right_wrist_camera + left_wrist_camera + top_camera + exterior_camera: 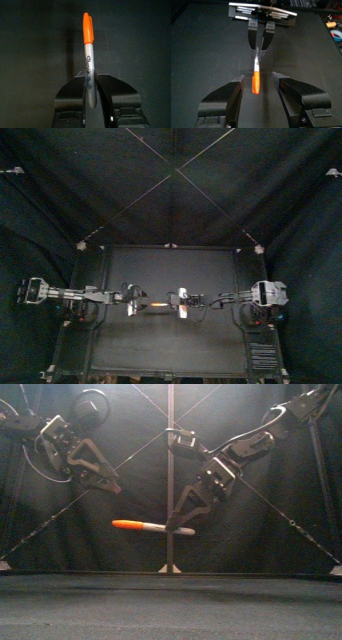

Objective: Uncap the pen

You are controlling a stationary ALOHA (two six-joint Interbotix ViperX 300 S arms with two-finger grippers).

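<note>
1. Tabletop point(171, 599) nearest, black and level; marker pen point(151, 527) held up in the air well above it, resting on nothing.
2. Along the left wrist view, left gripper point(258, 79) closest, its fingers point(223, 100) spread wide, holding nothing and touching nothing.
3. Next out, orange cap point(256, 82), pointing back at those fingers and lined up with the gap between them. Impossible to tell from that view whether inside the gap or just short of it. In the front view, left gripper up and to the side of the cap, clearly apart.
4. Beyond the cap, grey barrel point(257, 61), with the long axis running straight from one gripper to the other. Nearly level, cap end a touch higher.
5. Farthest, right gripper point(262, 44), fingers point(72, 92) pressed together on the barrel's tail, pinching it firmly. Whole cap end left free.
6. Judged from this: left arm the nearer to the cap. Coming move probably a small drop onto the cap, a squeeze, then a pull apart along the pen's axis.
</note>
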